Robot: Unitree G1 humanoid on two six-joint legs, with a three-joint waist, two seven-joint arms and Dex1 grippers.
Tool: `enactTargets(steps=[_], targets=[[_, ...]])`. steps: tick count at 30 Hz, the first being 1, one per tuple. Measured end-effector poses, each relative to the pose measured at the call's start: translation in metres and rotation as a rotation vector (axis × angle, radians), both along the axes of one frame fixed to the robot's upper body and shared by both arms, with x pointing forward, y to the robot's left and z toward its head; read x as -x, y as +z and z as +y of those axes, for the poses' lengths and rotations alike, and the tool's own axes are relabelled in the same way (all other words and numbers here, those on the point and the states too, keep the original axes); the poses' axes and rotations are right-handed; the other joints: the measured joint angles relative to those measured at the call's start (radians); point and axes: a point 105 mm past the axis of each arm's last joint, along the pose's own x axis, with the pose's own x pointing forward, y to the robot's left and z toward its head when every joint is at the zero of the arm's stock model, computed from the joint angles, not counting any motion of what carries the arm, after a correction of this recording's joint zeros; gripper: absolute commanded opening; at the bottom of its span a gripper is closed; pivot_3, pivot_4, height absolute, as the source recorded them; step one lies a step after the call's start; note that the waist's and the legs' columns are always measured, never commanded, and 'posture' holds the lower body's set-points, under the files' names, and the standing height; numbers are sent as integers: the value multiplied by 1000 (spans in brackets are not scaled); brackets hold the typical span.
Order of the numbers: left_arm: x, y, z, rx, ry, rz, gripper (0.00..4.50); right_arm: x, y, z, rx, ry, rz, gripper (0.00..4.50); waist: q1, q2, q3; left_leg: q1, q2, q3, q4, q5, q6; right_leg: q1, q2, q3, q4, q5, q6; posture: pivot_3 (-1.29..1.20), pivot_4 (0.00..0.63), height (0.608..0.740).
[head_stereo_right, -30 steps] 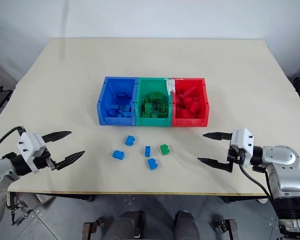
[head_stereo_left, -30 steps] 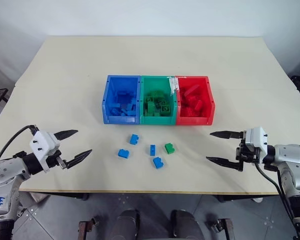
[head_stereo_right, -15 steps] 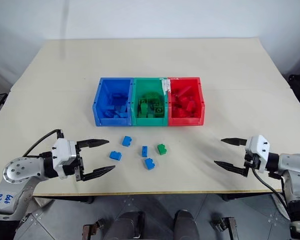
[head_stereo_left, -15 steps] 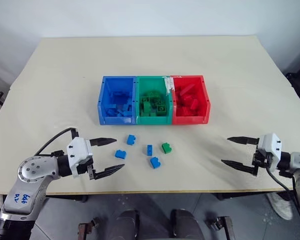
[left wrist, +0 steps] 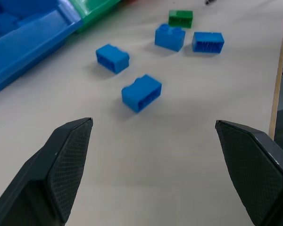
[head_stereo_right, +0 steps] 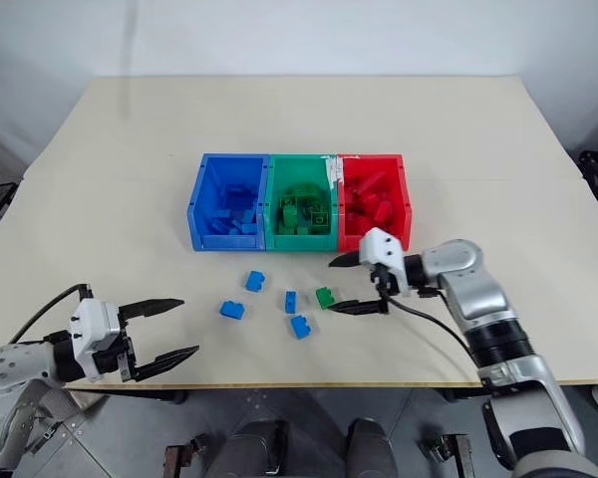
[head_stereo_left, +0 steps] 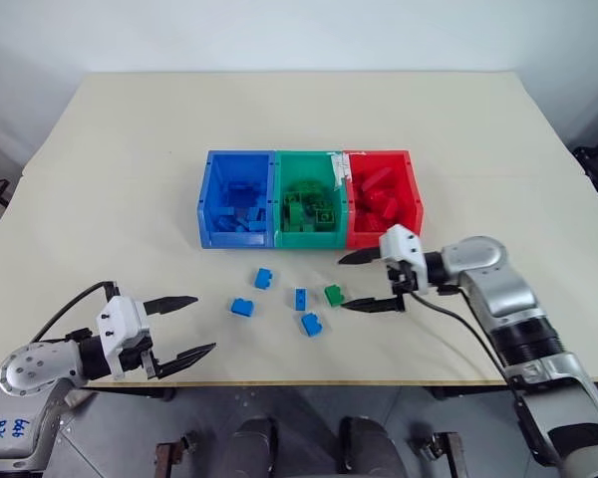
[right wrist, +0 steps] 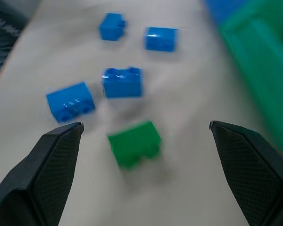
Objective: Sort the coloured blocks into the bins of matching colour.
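Right gripper (head_stereo_left: 364, 281), jaws spread and empty, points at the green block (head_stereo_left: 334, 295) lying just ahead, near the surface's front edge; left gripper (head_stereo_left: 184, 325), also released, hangs farther off.

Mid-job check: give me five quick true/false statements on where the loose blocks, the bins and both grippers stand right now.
1. The right gripper is open, close beside the green block. True.
2. The green block already lies in the green bin. False: it lies on the table in front of the bins.
3. Four blue blocks lie loose on the table. True.
4. The left gripper holds a blue block. False: it is open and empty, near the table's front edge.
5. The red bin stands between the blue bin and the green one. False: the green bin is in the middle.
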Motion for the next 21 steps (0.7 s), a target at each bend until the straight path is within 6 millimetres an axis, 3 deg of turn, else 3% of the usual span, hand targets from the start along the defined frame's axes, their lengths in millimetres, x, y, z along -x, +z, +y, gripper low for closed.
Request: enactTargets(steps=[3,12,16,21], targets=[[5,-5,4,1,20,20,4388,2,-12,4,43,37,36,4500,4,0,0,0,0,0,0,0,0,0,0,0,0,0,0,0,150,740],[6,-5,6,51,72,-7,4500,-3,-10,4,56,59,6,1574,3,0,0,0,0,0,0,0,0,0,0,0,1,0,0,0,150,740],[3,1,-2,112,96,-36,4500,-3,1,5,-9,31,5,1531,4,0,0,0,0,0,1,0,0,0,0,-1,1,0,0,0,150,740],[0,7,-8,170,129,-52,4500,-17,42,10,-161,-84,-34,1531,3,0,0,0,0,0,0,0,-1,-1,0,0,1,0,0,0,150,740]])
